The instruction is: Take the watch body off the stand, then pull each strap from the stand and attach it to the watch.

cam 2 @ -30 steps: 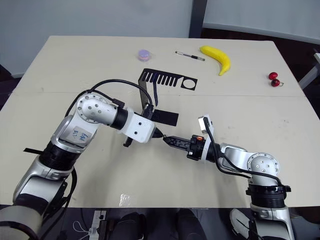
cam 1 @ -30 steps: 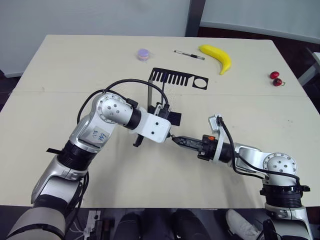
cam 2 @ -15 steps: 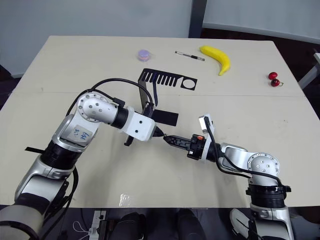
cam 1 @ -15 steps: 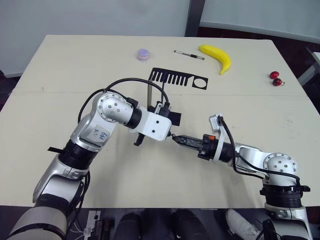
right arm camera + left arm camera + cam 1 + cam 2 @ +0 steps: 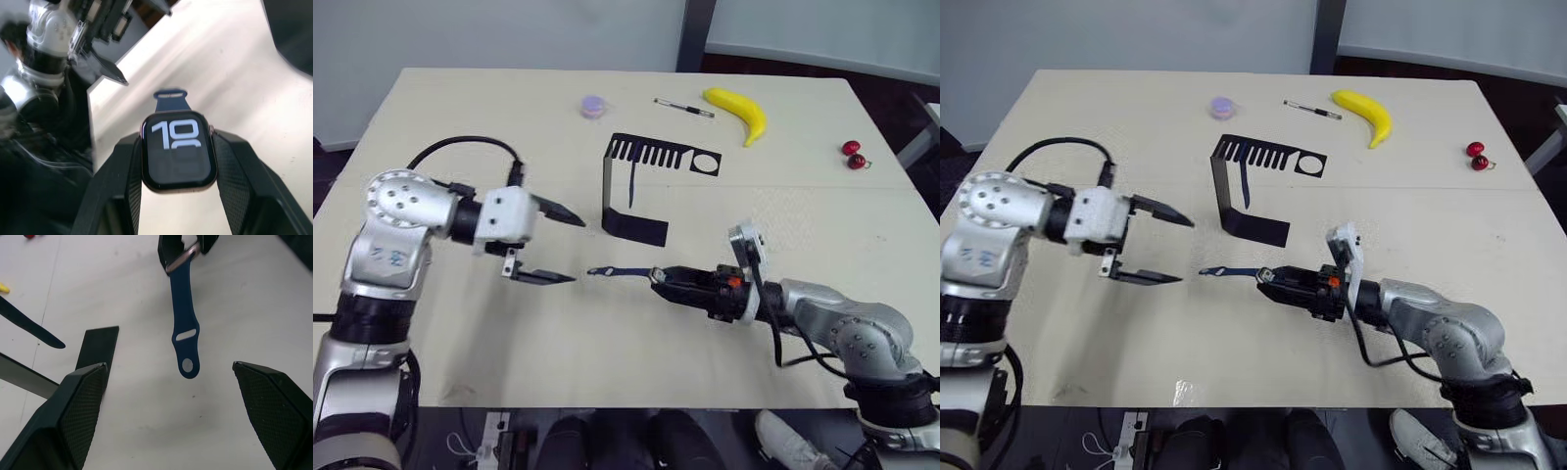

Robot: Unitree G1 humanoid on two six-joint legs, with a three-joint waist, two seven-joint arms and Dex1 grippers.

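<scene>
Black ribbed fingers of the left gripper stand wide apart with nothing between them, hovering over the cream table on the left side, pointing toward the middle. Just ahead of them, apart from both fingers, hangs the free end of a navy-blue soft strap with an oblong slot and a round hole near its tip; its other end is seated on the small square watch body, whose dark glossy screen is lit with white numerals. Behind, the black sheet-metal C-shaped stand sits on its flat foot, and a second dark narrow strap hangs down from the comb slots of its top arm. In front of the stand, the right gripper is clamped on the sides of the watch body, holding it above the table.

The remaining strap looks light and limp, so it will likely bend rather than resist; I would pinch it near its upper end by the slot, where it is steadied, and draw it out along the slot. The watch case is smooth and could slip or scratch, so the side grip on its rim seems right, keeping the free lug clear.
</scene>
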